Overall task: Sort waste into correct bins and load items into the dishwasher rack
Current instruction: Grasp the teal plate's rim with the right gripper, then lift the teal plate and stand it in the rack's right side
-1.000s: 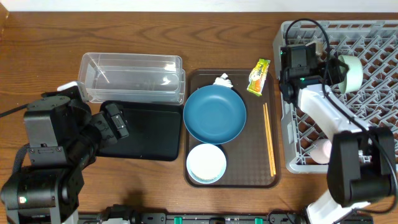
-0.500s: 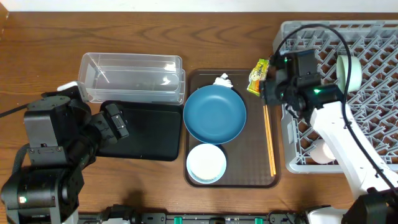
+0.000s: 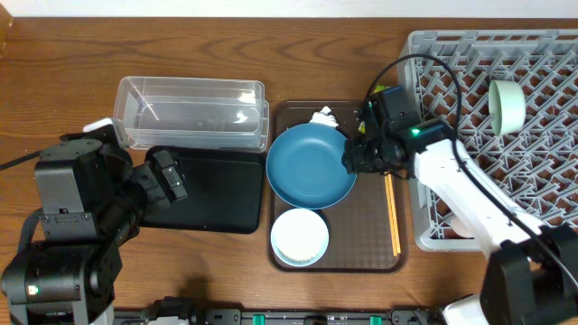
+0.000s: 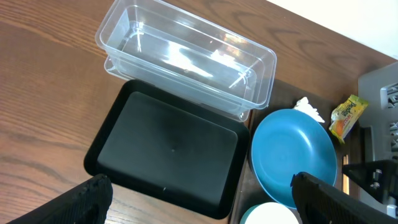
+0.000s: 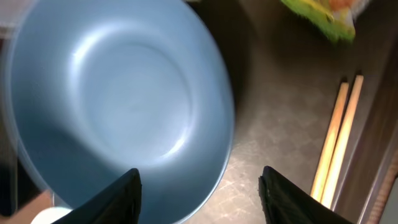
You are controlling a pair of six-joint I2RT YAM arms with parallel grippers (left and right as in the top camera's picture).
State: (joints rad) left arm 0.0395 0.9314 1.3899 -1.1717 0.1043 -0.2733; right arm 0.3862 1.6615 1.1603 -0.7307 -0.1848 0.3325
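Swung left off the dishwasher rack (image 3: 542, 108), my right gripper (image 5: 200, 186) now is closing, still empty, around the right rim of the dark-blue dish (image 3: 307, 167) on the brown tray (image 3: 366, 236); loading it next means lifting it by that rim.

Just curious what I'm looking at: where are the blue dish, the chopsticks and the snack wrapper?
blue dish (image 3: 305, 167), overhead view, centre of its hollow.
chopsticks (image 3: 393, 221), overhead view, lower half of the pair.
snack wrapper (image 4: 347, 116), left wrist view, middle of the packet.
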